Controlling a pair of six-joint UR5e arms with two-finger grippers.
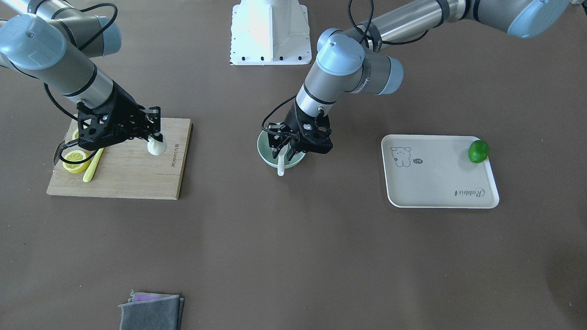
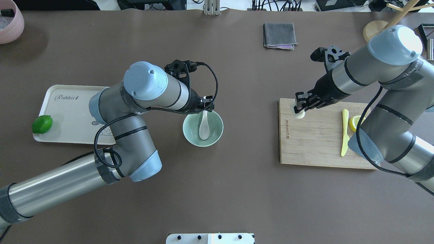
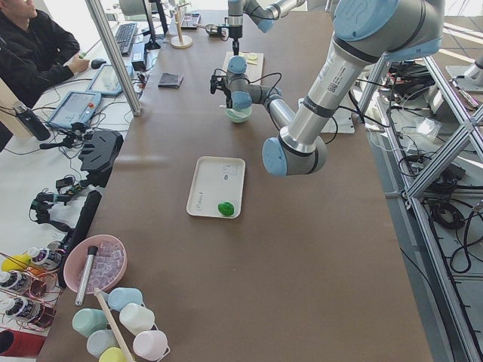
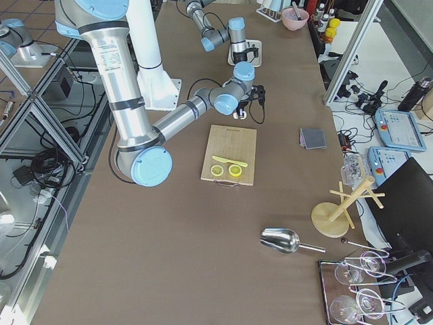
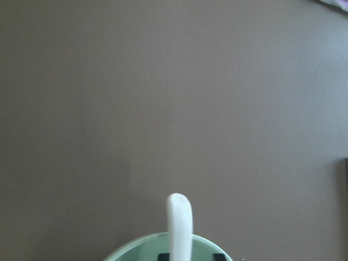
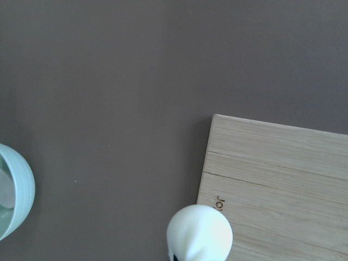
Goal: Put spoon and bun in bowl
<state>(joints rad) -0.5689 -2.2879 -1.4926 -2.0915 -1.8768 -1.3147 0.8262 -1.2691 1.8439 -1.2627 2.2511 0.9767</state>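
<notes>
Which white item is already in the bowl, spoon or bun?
The spoon: it lies inside the mint-green bowl. The bun is elsewhere, at the edge of the cutting board.

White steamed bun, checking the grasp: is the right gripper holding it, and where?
Yes, the right gripper pinches the small white steamed bun by its upper sides.

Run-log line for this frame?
spoon in bowl | left tool open above it | right tool gripping bun at cutting board corner | bun not yet in bowl
</notes>
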